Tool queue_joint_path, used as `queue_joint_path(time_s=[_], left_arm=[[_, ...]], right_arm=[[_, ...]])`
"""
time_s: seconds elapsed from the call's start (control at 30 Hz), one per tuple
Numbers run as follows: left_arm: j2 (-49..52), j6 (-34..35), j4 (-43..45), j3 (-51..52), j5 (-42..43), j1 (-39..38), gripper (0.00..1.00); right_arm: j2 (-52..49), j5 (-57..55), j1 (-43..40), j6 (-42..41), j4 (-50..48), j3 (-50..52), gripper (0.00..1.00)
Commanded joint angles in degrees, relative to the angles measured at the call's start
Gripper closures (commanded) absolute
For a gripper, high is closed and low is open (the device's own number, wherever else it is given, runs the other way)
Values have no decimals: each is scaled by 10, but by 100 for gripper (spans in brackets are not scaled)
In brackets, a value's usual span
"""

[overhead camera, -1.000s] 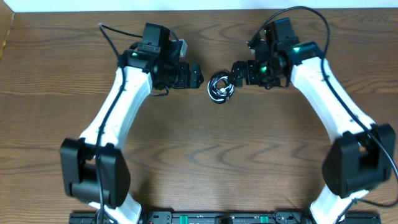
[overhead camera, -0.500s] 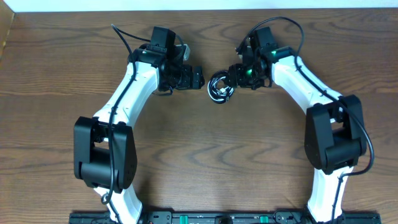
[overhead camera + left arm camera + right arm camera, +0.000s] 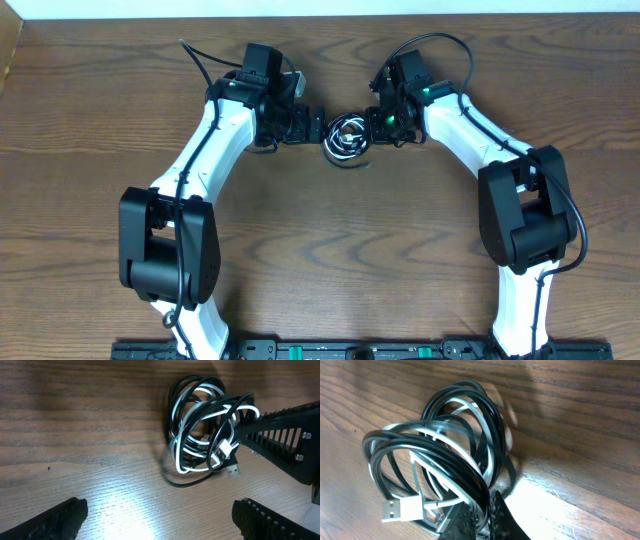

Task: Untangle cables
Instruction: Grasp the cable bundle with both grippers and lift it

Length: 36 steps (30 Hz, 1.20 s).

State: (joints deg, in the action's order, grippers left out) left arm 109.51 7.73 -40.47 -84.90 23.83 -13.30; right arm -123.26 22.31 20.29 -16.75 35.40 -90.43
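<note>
Cables (image 3: 347,137): one coiled bundle of black and white cords, on the table (image 3: 330,250) between my two grippers. My right gripper (image 3: 479,516) clamps its loops; my left gripper (image 3: 161,521) stands spread just beside it.

left gripper (image 3: 318,125): fingers spread wide, pointing right | right gripper (image 3: 371,121): fingers pinched on cables (image 3: 346,138), pointing left | both at far centre

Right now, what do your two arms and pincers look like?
The left arm and right arm have white links and bulky black joints. The left pincer and right pincer are black, with ribbed fingers. A black wire loops from the right wrist, beside a green light.
</note>
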Motion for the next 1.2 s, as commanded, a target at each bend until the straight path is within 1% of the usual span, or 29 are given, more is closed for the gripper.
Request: queue_joint_path(time_s=[0.0, 0.17, 0.37, 0.47, 0.63, 0.77, 0.8, 0.87, 0.9, 0.97, 1.0, 1.03, 1.07, 1.1, 1.17], left_arm=[[7, 3, -2, -7, -3, 0, 2], [7, 35, -2, -5, -3, -1, 2], [7, 73, -8, -5, -3, -1, 2], [7, 81, -8, -5, -3, -1, 2], [7, 81, -10, -5, -3, -7, 2], [7, 80, -10, -5, -3, -19, 17], [7, 80, -10, -5, -4, -22, 19], [7, 80, -10, -5, -10, -27, 29], [7, 80, -10, -5, -18, -28, 36], [7, 81, -12, -5, -42, -28, 60], [7, 81, -14, -5, -49, -28, 68], [7, 81, -15, -5, -51, -27, 81], [7, 85, -15, -5, -50, -26, 88], [7, 101, -15, -5, -48, -26, 92], [3, 113, -14, -6, -16, -26, 92]], right_arm=[[-3, 34, 2, 0, 1, -9, 99], [0, 132, 0, 0, 1, -11, 99], [28, 309, -21, 0, 2, -11, 99], [50, 356, -31, 0, 7, -11, 99], [90, 359, -38, 1, 29, -11, 99], [116, 359, -38, 1, 32, -11, 99], [123, 358, -38, 1, 32, -11, 99], [135, 349, -41, 1, 32, -11, 98], [140, 344, -43, 1, 32, -11, 99], [153, 314, -50, 0, 39, -11, 98], [158, 291, -53, 0, 47, -11, 99], [166, 250, -58, 0, 64, -11, 98], [170, 218, -61, 0, 78, -11, 99], [172, 181, -61, 0, 95, -11, 96], [172, 106, -60, 0, 131, -11, 91]])
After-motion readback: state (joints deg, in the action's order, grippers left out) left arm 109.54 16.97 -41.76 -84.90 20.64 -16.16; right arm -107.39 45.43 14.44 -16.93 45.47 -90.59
